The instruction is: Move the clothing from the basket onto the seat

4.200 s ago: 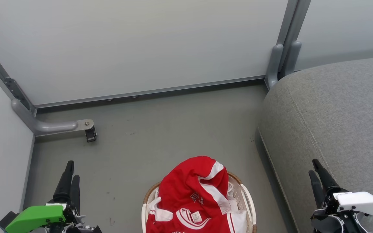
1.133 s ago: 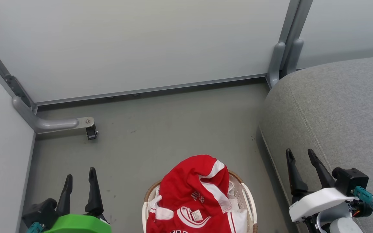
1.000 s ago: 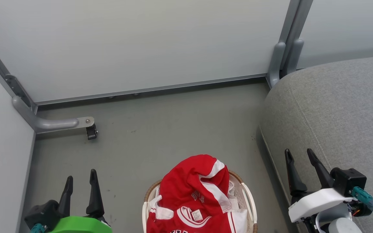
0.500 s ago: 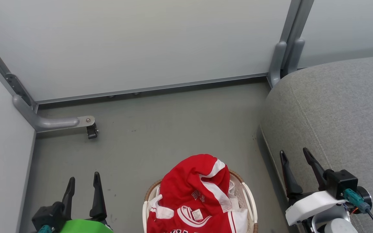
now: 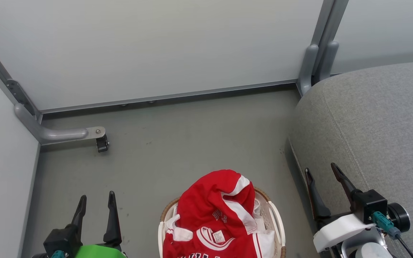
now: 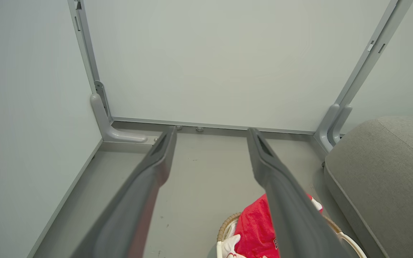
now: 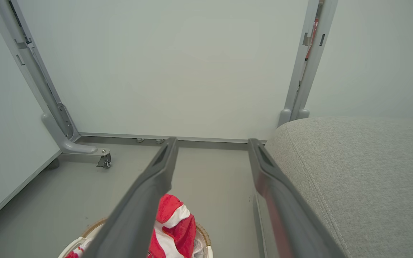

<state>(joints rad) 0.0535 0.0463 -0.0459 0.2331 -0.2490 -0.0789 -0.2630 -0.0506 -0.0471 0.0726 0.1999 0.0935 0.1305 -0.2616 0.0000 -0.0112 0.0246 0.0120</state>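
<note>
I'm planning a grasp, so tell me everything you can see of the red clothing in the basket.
The clothing is red jersey fabric with white stripes and trim, crumpled in a heap that humps above the rim of the basket it lies in. White lettering shows on one fold; below it a white neck label lies face up inside a white-striped collar. The heap's near part runs off the head view's bottom edge. Nothing but the basket touches it.

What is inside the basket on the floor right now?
A heap of red jersey fabric with white stripes fills the basket, showing a neck label and white lettering. The heap hides the basket's bottom and anything beneath. Its near end lies outside the head view.
</note>
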